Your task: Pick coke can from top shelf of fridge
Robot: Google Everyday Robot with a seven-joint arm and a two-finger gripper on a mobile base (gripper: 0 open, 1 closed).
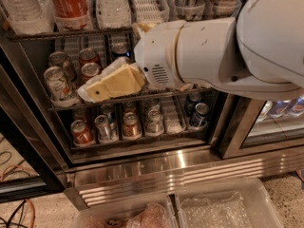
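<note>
Single camera view of the fridge [142, 163], a tall drinks cooler with black door frames, dark wire racks and a ribbed stainless-steel base.

The coke can [70, 1], a red aluminium can with white Coca-Cola script, stands upright on the top shelf [47, 34], the highest dark wire rack in view. It is towards the left, and its top is cut off by the upper edge of the view. It sits in a clear plastic lane tray between 2 clear plastic water bottles, 1 at far left [21, 8] and 1 to its right [111, 4]. An empty white ribbed lane tray [148, 3] lies further right.

The white robot arm [213, 56] enters from the right and covers much of the middle rack. Its gripper [95, 89], cream and yellow, points left in front of the middle rack. It is below the top shelf, lower right of the coke can and well apart from it. Whether the gripper is open or closed cannot be told from this view.

To the left of the gripper stand a patterned silver can [58, 82] and 2 red-orange cans [89, 63]. The lowest rack holds a row of upright cans [130, 125]. 2 clear plastic bins [223, 208] sit on the floor, near side.
</note>
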